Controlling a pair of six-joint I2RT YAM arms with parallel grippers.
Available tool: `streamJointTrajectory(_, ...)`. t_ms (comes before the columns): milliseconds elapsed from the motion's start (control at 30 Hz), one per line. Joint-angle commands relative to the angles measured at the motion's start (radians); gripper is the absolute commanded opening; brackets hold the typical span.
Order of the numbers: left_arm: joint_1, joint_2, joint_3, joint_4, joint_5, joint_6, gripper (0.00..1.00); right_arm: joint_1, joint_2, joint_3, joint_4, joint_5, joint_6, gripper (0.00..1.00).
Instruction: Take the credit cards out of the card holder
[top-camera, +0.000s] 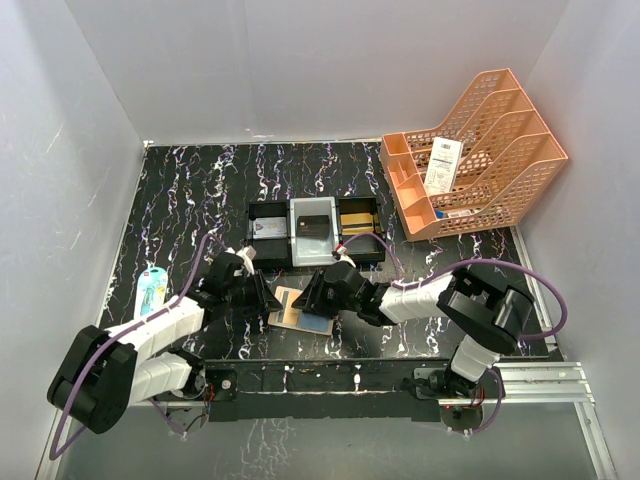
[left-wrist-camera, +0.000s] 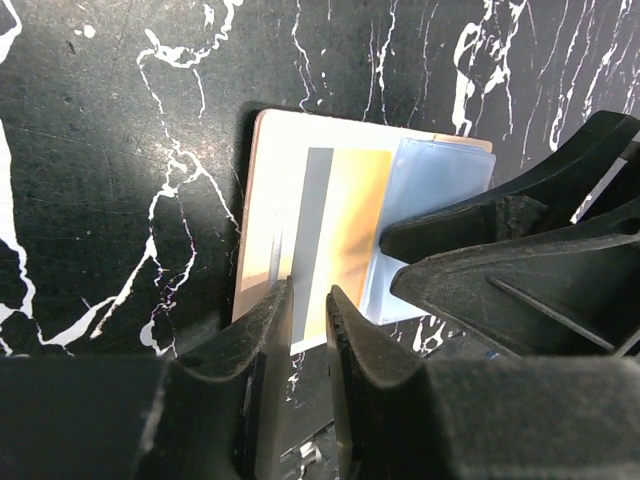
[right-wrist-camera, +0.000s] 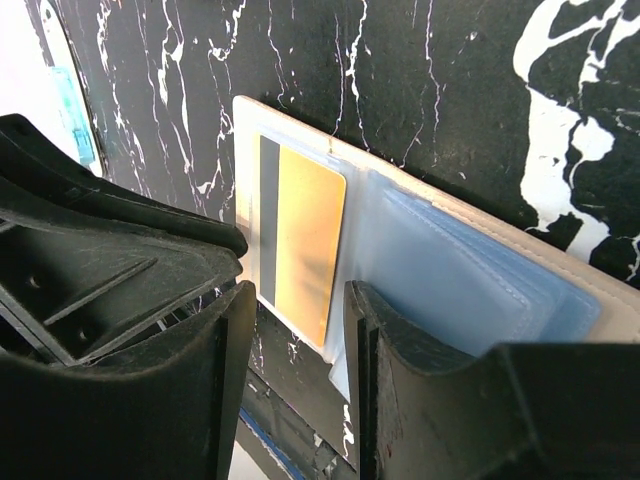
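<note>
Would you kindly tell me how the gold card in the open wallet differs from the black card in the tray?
The gold plastic card lies in the open tan leather-like wallet; the black plastic card lies in the middle compartment of the black-and-grey tray. The gold card shows a dark stripe along one edge; the black card looks plain from above. Both are thin flat rectangles.

The card holder (left-wrist-camera: 268, 200) looks like smooth, matt tan leather, and its sleeves (right-wrist-camera: 450, 270) are clear, glossy bluish plastic. The gold card (right-wrist-camera: 310, 230) is shiny plastic (its stripe (right-wrist-camera: 268, 220) a duller grey). The table (left-wrist-camera: 120, 150) is smooth, black and marble-patterned. The right gripper (right-wrist-camera: 298, 295) is grainy matt black plastic.
</note>
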Motion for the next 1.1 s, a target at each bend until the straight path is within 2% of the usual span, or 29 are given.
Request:
streamJointTrajectory(0, -0.015, -0.006, -0.017, -0.016, -0.036, 0.025, 0.17, 0.004, 0.017, -0.013, -0.003, 0.032, -0.014, 0.39)
streamJointTrajectory(367, -0.034, 0.008, -0.011, -0.056, -0.002, 0.064, 0.11, 0.004, 0.04, -0.007, 0.03, -0.015, -0.02, 0.33)
streamJointTrajectory(500, -0.034, -0.009, -0.016, -0.055, -0.005, 0.065, 0.11, 0.004, 0.038, -0.001, 0.038, -0.019, -0.026, 0.28)
streamJointTrajectory(700, -0.034, -0.007, -0.022, -0.047, -0.002, 0.058, 0.11, 0.003, 0.028, -0.024, 0.097, -0.053, -0.025, 0.09)
streamJointTrajectory(900, -0.036, -0.009, -0.021, -0.059, -0.018, 0.056, 0.11, 0.002, 0.004, -0.048, 0.143, -0.075, -0.028, 0.0)
streamJointTrajectory(1067, -0.035, -0.007, -0.013, -0.078, -0.025, 0.063, 0.1, -0.019, -0.008, -0.058, 0.146, -0.114, -0.036, 0.0)
